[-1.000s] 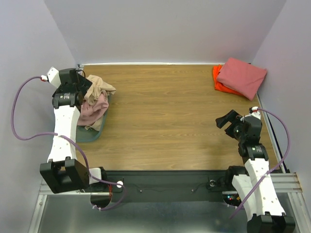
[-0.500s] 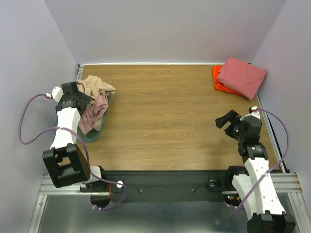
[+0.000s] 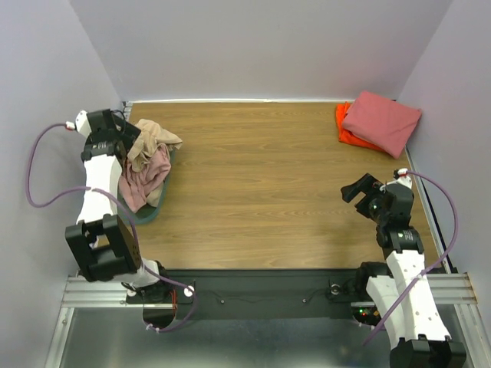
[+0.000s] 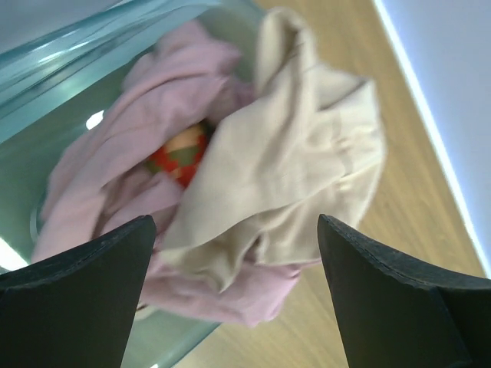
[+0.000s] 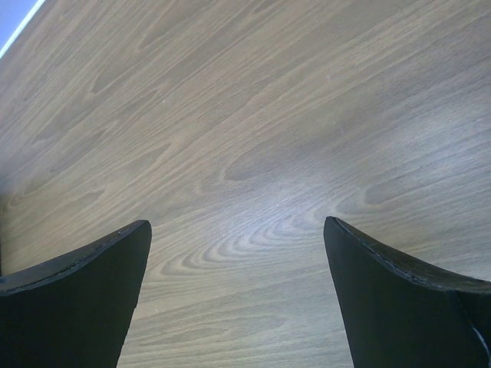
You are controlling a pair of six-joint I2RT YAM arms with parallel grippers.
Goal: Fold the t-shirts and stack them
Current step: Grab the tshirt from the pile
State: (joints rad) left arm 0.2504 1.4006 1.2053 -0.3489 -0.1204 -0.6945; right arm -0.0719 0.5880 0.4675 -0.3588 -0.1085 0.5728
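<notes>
A crumpled tan t-shirt (image 3: 153, 136) lies on a crumpled dusty pink t-shirt (image 3: 146, 175) in the teal bin (image 3: 152, 212) at the left edge. In the left wrist view the tan shirt (image 4: 299, 161) lies over the pink one (image 4: 153, 146). My left gripper (image 3: 125, 136) is open, just left of and above the tan shirt, holding nothing. A folded salmon-red t-shirt (image 3: 381, 120) lies on a folded orange t-shirt (image 3: 347, 132) at the back right corner. My right gripper (image 3: 360, 192) is open and empty above bare wood at the right.
The wooden table (image 3: 261, 176) lies between the bin and the folded stack. Grey walls close in the back and both sides. A black rail (image 3: 261, 280) runs along the near edge.
My left arm swung toward me and then back toward the far end of the bin, over the tan shirt. The near end of the pink shirt has shifted toward me, and the right arm has not moved.
</notes>
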